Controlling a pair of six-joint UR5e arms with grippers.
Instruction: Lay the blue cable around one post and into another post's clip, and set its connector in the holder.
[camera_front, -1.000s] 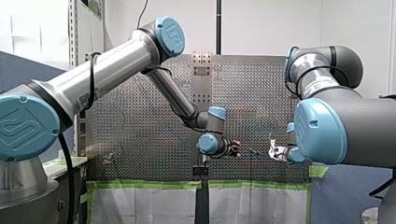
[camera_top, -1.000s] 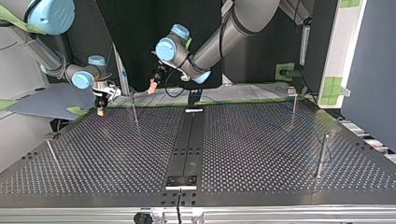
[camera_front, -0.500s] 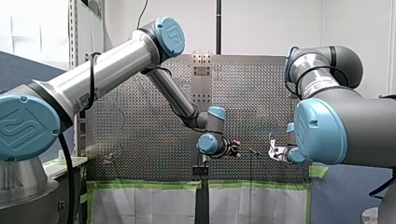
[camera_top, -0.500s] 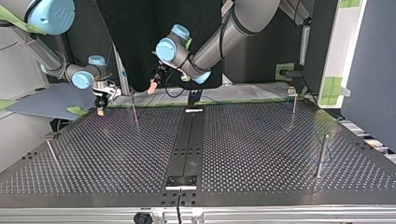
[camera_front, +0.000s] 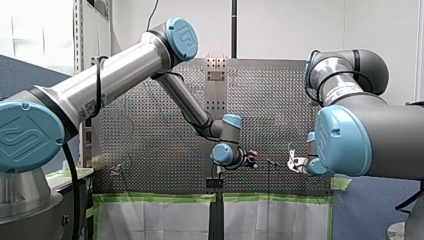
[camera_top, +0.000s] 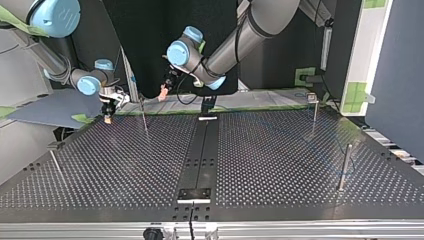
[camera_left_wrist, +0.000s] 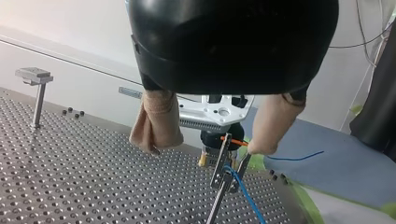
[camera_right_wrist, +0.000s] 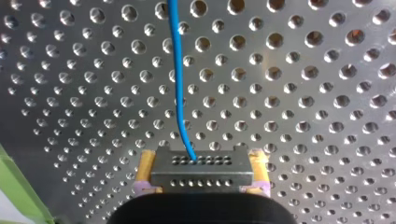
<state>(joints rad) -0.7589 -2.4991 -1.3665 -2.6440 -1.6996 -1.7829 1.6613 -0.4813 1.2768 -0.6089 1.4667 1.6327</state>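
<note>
Top view: nothing had shifted against the two earlier frames. Both arms sat in the same poses at the upper left of the frame, so this read as a pause, not progress. There the right claw (camera_top: 108, 114) hung low over the far-left edge of the surface (camera_top: 280, 165). The left claw (camera_top: 164, 93) hovered just beyond the thin post (camera_top: 144, 116) between them.

Right wrist view: yellow pads (camera_right_wrist: 145, 168) were clamped on the grey connector (camera_right_wrist: 201, 179), and the blue cable (camera_right_wrist: 179, 93) ran out of it across the perforations.

Left wrist view: beige pads (camera_left_wrist: 156, 123) stood wide apart with nothing between them. The cable sat in the clip (camera_left_wrist: 227, 170) at the post's top, just ahead of the claw.

Judgement: the clip step looked done and the left claw was free of the cable, but the connector was not yet in the holder. I couldn't pick out the holder in any view, so the next move needed it located first.
</note>
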